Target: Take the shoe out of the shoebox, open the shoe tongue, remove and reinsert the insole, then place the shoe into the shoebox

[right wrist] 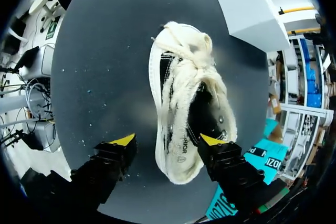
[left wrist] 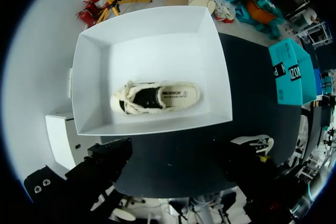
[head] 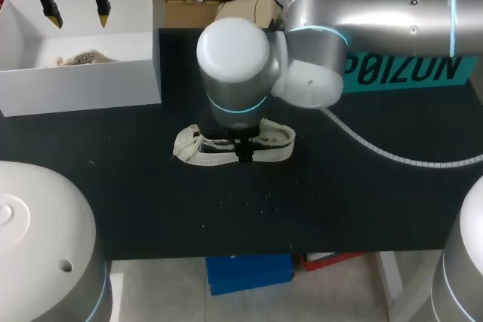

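Observation:
A cream shoe [head: 234, 147] with frayed laces lies on its sole in the middle of the black table [head: 151, 186]. My right arm reaches over it, and its wrist hides part of the shoe in the head view. In the right wrist view my right gripper [right wrist: 168, 140] is open, one yellow-tipped finger over the shoe's [right wrist: 189, 108] opening near the heel, the other beside the shoe and clearly apart from it. My left gripper [head: 77, 15] hangs open above the white shoebox [head: 83, 84] at the far left. A second cream shoe [left wrist: 157, 98] lies inside that shoebox [left wrist: 152, 40].
A teal box [head: 407, 69] stands at the back right of the table, also seen as the teal box [left wrist: 291, 72] in the left wrist view. The right arm's white cable [head: 377, 152] trails over the table right of the shoe.

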You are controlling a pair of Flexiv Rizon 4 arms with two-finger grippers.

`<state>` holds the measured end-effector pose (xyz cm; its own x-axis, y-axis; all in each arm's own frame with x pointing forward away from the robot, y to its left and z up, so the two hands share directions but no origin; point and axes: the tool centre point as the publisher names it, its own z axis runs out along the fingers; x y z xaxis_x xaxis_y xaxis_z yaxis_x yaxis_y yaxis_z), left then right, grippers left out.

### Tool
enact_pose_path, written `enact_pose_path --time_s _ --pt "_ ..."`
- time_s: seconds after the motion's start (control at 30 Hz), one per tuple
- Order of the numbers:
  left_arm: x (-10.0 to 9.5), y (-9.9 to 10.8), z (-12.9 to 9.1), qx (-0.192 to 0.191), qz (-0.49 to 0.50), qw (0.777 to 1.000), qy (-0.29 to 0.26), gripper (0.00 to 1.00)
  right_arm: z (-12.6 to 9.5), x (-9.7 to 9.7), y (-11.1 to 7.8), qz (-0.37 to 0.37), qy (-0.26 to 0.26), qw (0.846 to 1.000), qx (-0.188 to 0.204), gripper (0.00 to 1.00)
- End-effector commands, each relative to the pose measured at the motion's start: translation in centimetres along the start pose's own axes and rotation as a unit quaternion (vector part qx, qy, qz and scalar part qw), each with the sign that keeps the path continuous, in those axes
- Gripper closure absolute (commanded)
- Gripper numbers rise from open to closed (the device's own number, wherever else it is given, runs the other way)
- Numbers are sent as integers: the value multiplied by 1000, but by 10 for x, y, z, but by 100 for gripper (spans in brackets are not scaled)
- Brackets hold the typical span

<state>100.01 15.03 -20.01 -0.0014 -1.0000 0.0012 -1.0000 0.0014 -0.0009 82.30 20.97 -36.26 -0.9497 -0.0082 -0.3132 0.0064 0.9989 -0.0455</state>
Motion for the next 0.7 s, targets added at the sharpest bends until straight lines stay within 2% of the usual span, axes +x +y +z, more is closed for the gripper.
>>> enact_pose_path --time_s 0.03,0.17,0.3,0.43,0.7 --pt "0 0 0 0 0 1000 0 0 -31 -7 -23 -35 17 997 -66 0" --pt "0 0 0 0 0 1000 0 0 -45 -11 -31 -77 28 984 -161 0" --pt "0 0 0 0 0 1000 0 0 -49 -13 -46 -109 48 969 -218 0" --pt "0 0 0 0 0 1000 0 0 -46 -19 -70 -129 29 958 -254 0" --pt "0 0 0 0 0 1000 0 0 -46 -19 -70 -129 29 958 -254 0"
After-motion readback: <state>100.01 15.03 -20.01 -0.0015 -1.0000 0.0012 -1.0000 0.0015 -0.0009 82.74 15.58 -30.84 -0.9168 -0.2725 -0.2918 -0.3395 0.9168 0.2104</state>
